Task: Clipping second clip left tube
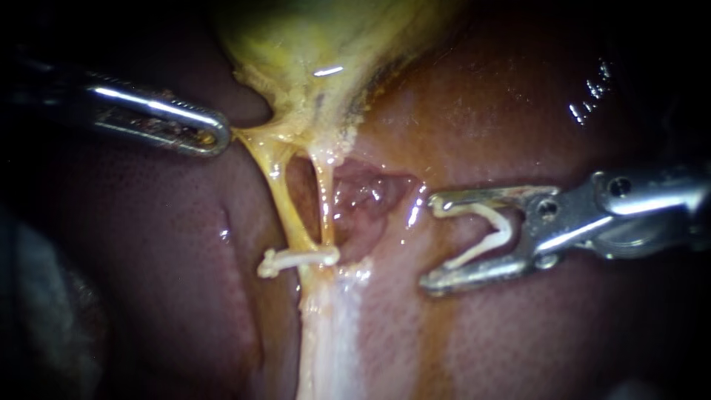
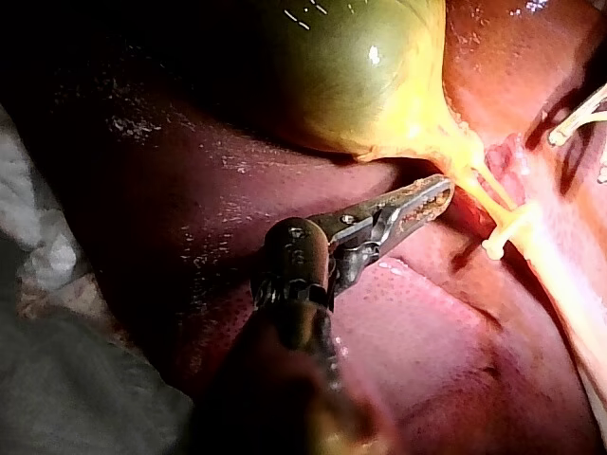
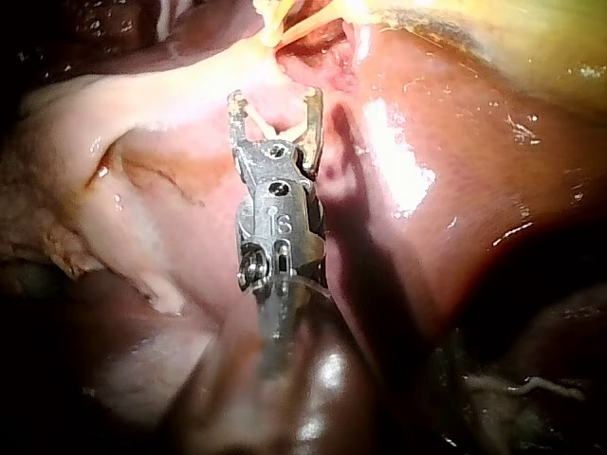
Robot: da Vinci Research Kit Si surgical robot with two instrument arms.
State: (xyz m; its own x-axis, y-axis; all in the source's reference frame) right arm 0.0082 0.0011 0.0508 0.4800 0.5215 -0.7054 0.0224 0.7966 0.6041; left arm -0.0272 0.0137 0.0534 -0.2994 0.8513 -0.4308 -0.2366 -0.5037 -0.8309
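Endoscope view. The right instrument (image 1: pixel 429 241) lay in from 3 o'clock, its hand spread wide with the tips facing 9 o'clock. The hand carried an open new clip (image 1: pixel 506 231), one leg against each jaw, so it was loaded.

The left tube (image 1: pixel 285 200) lay at 9 o'clock from that hand, well apart from it. The tube's long axis ran from 11 o'clock, at the gallbladder (image 1: pixel 318 44), down to 5 o'clock, roughly square to the hand's line of approach. The right tube (image 1: pixel 324 200) ran near vertical just beside it and stood between the hand and the left tube. Liver (image 1: pixel 518 96) showed through the gap between the two tubes.

A set clip (image 1: pixel 296 259) already sat across the tubes' lower ends, lying 9-to-3. I could not tell whether it gripped both. Bare left tube showed above it, toward 12 o'clock.

The left instrument (image 1: pixel 218 137) lay in from 9 o'clock. Its hand was closed on gallbladder tissue at the top of the left tube, and the tube looked taut. This hand was nearer the tube but was occupied holding.

Judgement: the right hand would need to travel toward 9 o'clock, clear the right tube, and straddle only the left tube above the set clip. The risk was catching both tubes.

In the right wrist view the tubes lay ahead of the open hand, not between its jaws.
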